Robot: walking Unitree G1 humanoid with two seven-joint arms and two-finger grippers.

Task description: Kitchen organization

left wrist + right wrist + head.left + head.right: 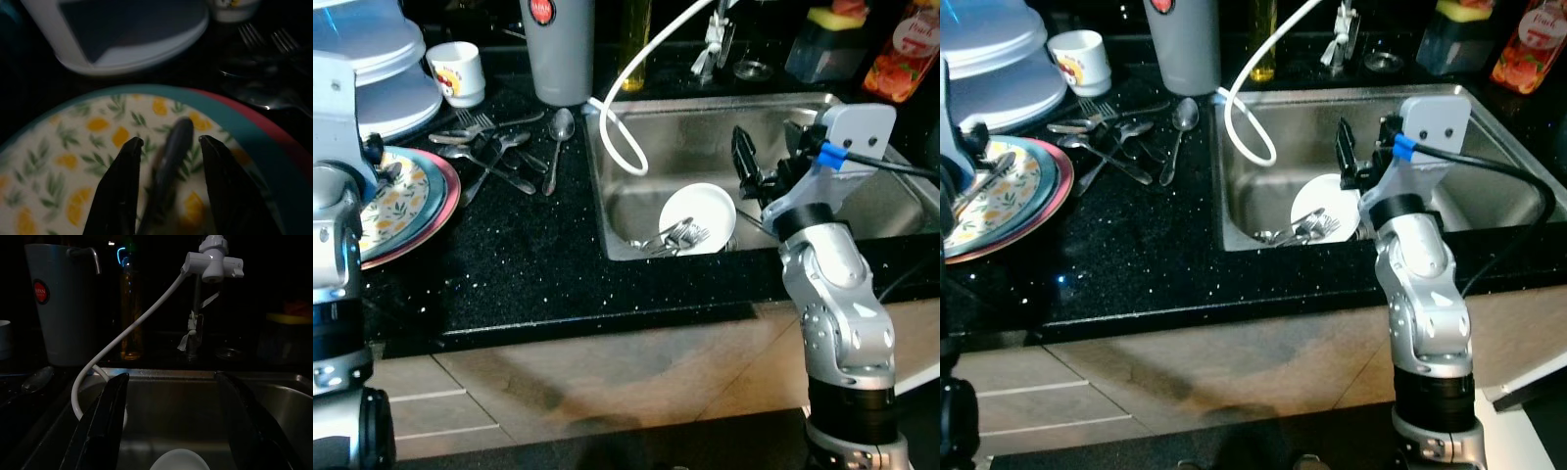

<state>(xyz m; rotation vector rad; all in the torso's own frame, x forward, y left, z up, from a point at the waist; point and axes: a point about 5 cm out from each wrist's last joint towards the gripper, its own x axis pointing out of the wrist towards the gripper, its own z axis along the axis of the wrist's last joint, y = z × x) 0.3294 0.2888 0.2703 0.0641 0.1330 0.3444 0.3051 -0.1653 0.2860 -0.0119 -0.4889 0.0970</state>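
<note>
Reaching left gripper (168, 152): over the plate (416, 201), fingers spread either side of a dark handle (171, 152), not clamped.
Cutlery (499, 147): loose on the counter (529, 264).
Bowl (700, 211): in the sink (626, 186), forks (675, 235) beside it.
Right gripper (171, 431): above the sink, wide open, empty.

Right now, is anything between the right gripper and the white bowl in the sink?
Nothing visible. The right gripper hangs open above the sink, and the bowl with forks lies just below.
</note>
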